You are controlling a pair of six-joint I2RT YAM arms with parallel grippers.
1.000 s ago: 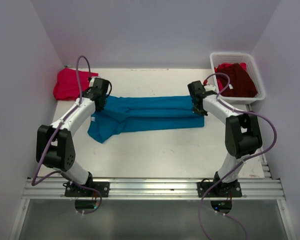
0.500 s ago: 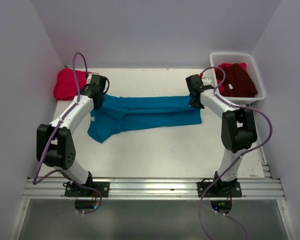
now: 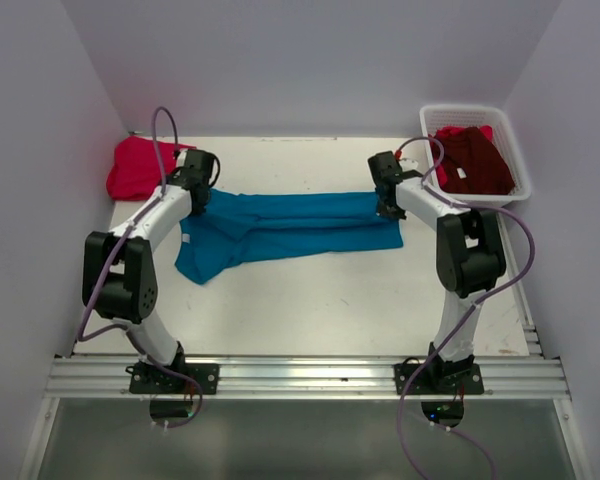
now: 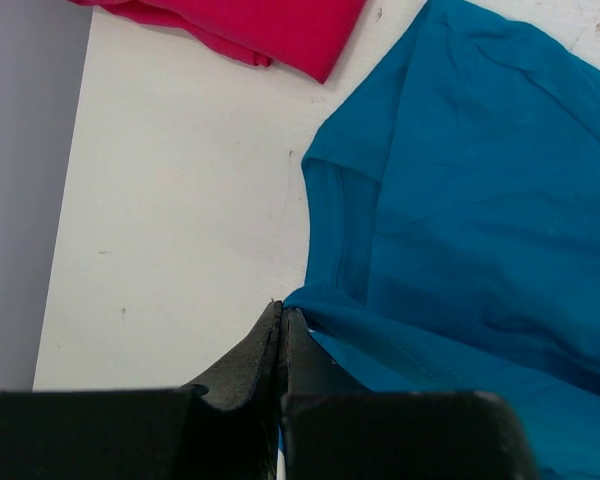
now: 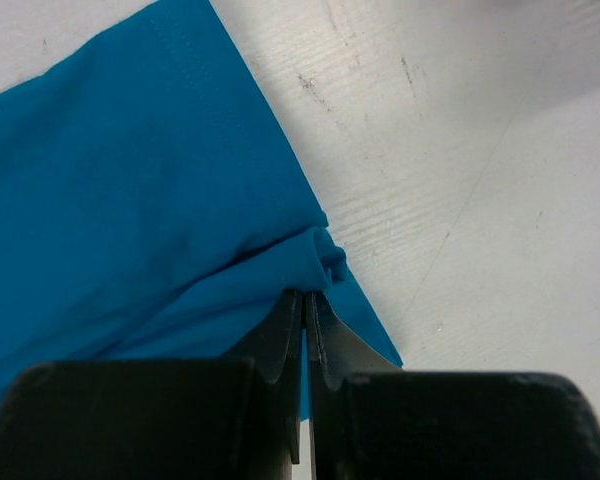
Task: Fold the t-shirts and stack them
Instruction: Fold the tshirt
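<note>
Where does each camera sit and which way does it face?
Top external: above and behind, looking down on the table; both arms show.
Left wrist: looks down past the left gripper, shut on the teal-blue t-shirt.
Right wrist: looks down past the right gripper, shut on it too.
Shared: all see that shirt.

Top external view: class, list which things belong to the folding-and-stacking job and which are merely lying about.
Belong to the job: teal-blue t-shirt, pinched at opposite ends by the left gripper and right gripper; pinkish-red t-shirt; dark maroon t-shirt.
Just there: white mesh basket, holding the maroon one; table.
</note>
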